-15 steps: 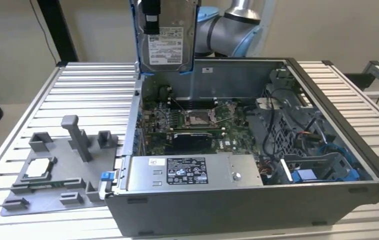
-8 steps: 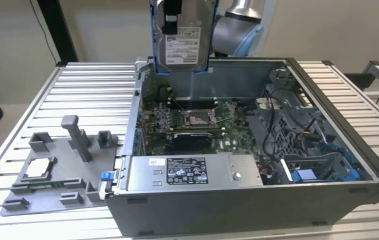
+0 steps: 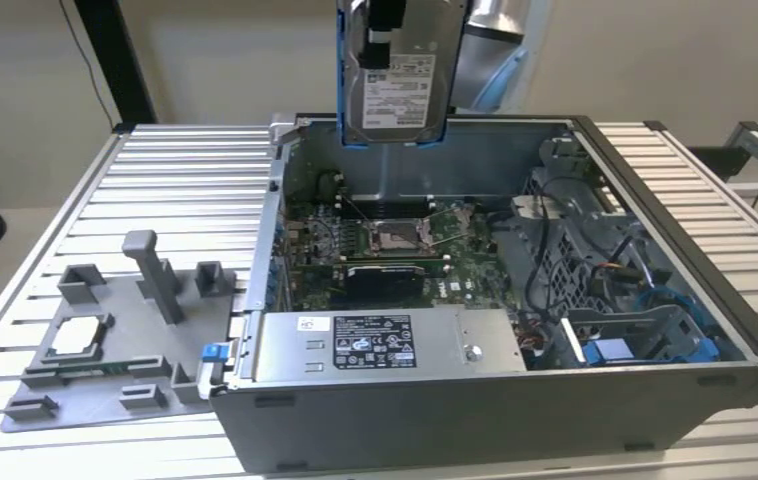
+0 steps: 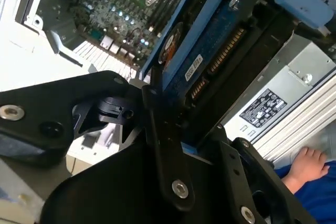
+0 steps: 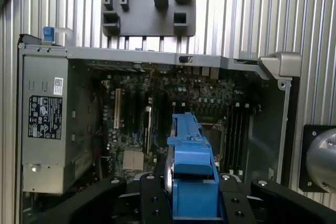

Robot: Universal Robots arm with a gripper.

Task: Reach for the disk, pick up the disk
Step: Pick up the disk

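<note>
The disk (image 3: 395, 95), a silver drive with a white label in a blue bracket, hangs upright high above the open computer case (image 3: 699, 300), over its back wall. My gripper (image 3: 399, 35) is shut on the disk's top end. In the first wrist view the blue bracket (image 5: 191, 156) stands edge-on between my black fingers (image 5: 152, 203), with the motherboard far below. The second wrist view shows the disk's (image 4: 210, 45) underside and connector, clamped in the gripper (image 4: 178, 129).
Inside the case lie the motherboard (image 3: 393, 240), a long grey box (image 3: 379, 345) and blue bays (image 3: 619, 350). A grey tray (image 3: 112, 350) with a small chip (image 3: 75, 335) sits on the slatted table (image 3: 179, 180). A person's hand (image 4: 307, 163) shows beside the case.
</note>
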